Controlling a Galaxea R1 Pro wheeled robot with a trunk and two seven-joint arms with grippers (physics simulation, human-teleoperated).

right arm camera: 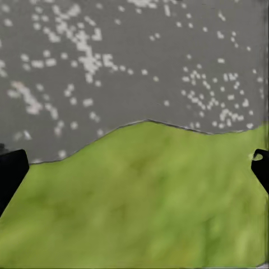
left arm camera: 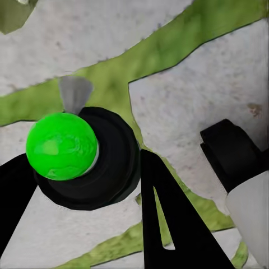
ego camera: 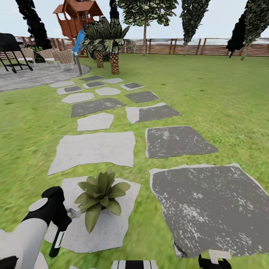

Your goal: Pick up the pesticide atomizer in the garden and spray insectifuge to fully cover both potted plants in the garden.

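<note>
My left gripper [ego camera: 61,223] at the lower left of the head view is shut on the pesticide atomizer [ego camera: 58,240], a small dark bottle with a white label mark. Its pale grey nozzle [ego camera: 73,213] points at a potted plant [ego camera: 100,194], a low rosette of pointed green leaves on a pale stepping stone, a short gap away. In the left wrist view the atomizer [left arm camera: 106,168] sits between the black fingers [left arm camera: 162,218], its top bright green and its nozzle [left arm camera: 74,93] over grass. My right gripper [ego camera: 215,262] hangs open at the bottom edge, over grass beside a dark stone.
Grey stepping stones [ego camera: 93,147] run across the lawn toward a paved patio [ego camera: 33,76] with a grill and wicker chairs. Palms with patterned trunks [ego camera: 114,61] and a wooden playhouse stand far ahead. A brown slat fence [ego camera: 209,48] closes the garden.
</note>
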